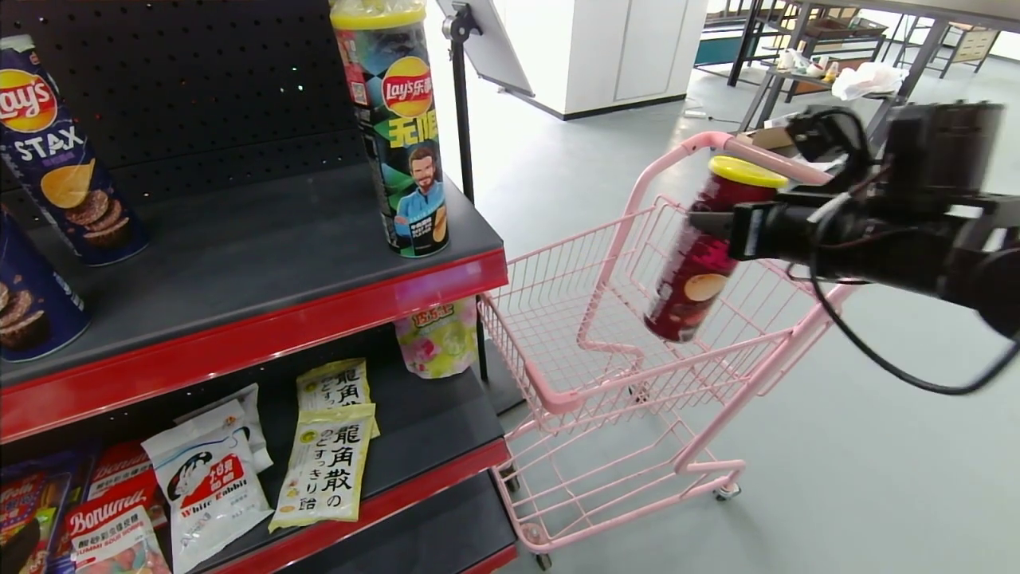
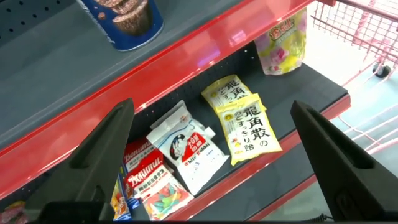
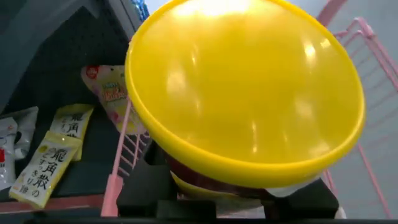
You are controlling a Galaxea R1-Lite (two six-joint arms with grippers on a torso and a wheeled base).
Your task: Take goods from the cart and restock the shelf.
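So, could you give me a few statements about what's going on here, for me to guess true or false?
1. The right gripper holds a red can with a yellow lid. True.
2. The red can stands on the shelf. False: it is held in the air, tilted, above the cart.
3. The left gripper is shut on a bag. False: it is open and holds nothing; the bags lie on the lower shelf beyond it.
4. A green can stands upright on the upper shelf. True.
5. The cart is blue. False: it is pink.
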